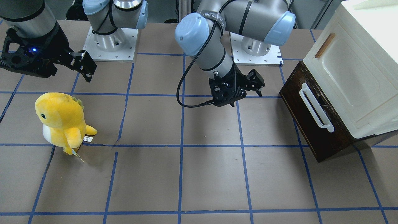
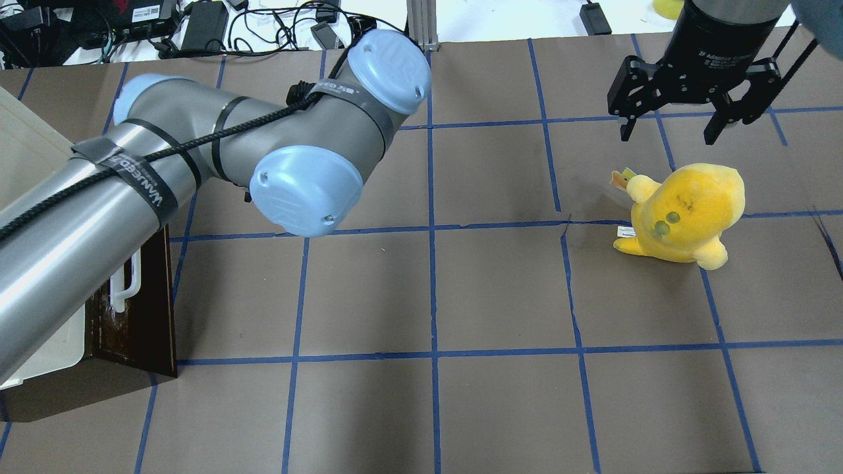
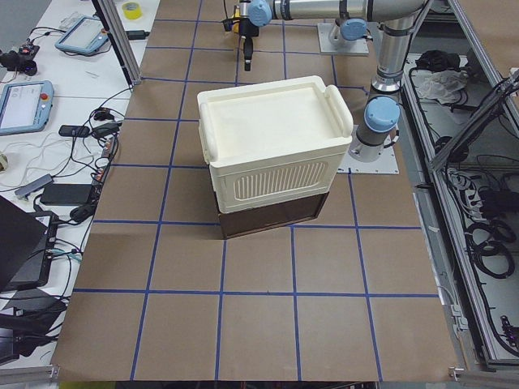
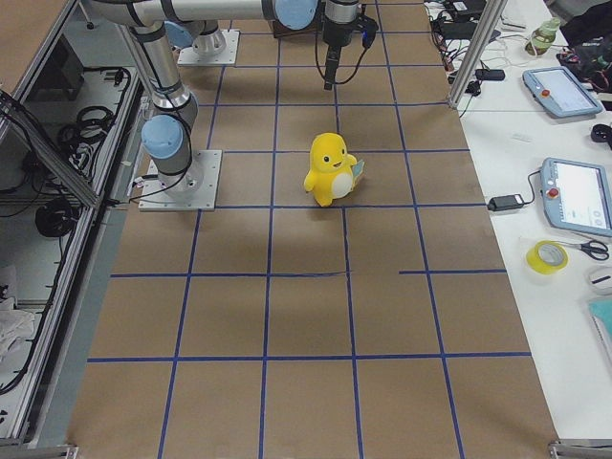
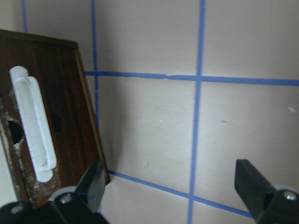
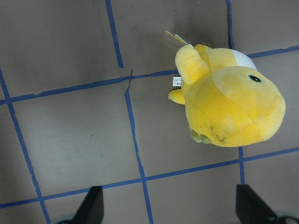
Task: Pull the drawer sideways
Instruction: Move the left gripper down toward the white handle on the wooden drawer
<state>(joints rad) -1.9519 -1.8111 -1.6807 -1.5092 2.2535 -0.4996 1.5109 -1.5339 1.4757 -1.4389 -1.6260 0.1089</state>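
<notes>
The drawer (image 1: 314,137) has a worn dark brown front and a long white bar handle (image 1: 315,107), and sits under the cream bin at the table's left end. No inner walls show. In the left wrist view the drawer front (image 5: 65,107) and handle (image 5: 32,126) are at the left. My left gripper (image 1: 245,93) hangs open and empty, short of the handle and not touching it; its jaws stand wide apart in the left wrist view (image 5: 170,186). My right gripper (image 2: 668,128) is open and empty, above the table on the far side.
The cream bin is open at the top, with a hand slot in its side. A yellow plush toy (image 2: 685,210) stands near my right gripper and shows in the right wrist view (image 6: 229,102). Blue tape lines cross the brown table (image 1: 211,174).
</notes>
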